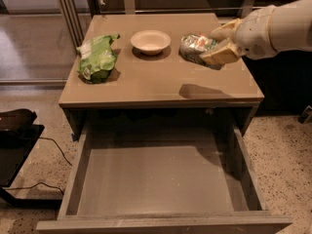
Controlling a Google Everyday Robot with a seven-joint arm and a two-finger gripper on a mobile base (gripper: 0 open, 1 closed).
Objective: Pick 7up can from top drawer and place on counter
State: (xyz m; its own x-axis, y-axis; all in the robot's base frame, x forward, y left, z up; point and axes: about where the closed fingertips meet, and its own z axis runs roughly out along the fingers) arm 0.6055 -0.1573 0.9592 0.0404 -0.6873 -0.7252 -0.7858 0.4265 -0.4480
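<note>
My gripper (214, 44) comes in from the right and is shut on the 7up can (195, 48), a silvery-green dented can with red and white marks. It holds the can on its side in the air above the right part of the counter (156, 82); the can's shadow falls on the counter nearer the front edge. The top drawer (156, 179) is pulled fully out below the counter and nothing lies in it.
A green chip bag (97, 57) lies on the counter's left side. A white bowl (150, 41) stands at the back middle. A black object (17, 130) with a cable sits on the floor at the left.
</note>
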